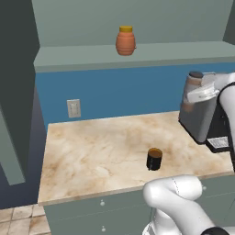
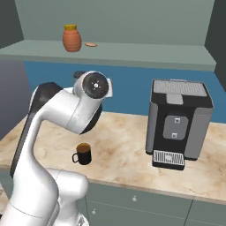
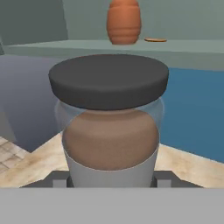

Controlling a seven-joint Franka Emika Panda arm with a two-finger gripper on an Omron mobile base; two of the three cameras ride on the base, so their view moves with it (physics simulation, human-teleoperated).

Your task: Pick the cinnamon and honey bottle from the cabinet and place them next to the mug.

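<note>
marble counter [image 1: 92,151] waits below; gripper [image 3: 111,181] clamped on the cinnamon [image 3: 109,122], so lower it upright, just beside the mug [image 1: 154,159], without nudging.

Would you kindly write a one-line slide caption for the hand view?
Gripper shut on the cinnamon, dark cap up, with the honey bottle on the cabinet shelf behind.

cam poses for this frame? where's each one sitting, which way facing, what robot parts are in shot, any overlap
Left base view: behind-left of arm, facing the counter and cabinet; arm at right carrying cinnamon.
Right base view: behind-right, same scene; arm at left.
Hand view: along the gripper, shut on cinnamon, facing the cabinet.
Shared: honey bottle in all; mug in both base views.
</note>
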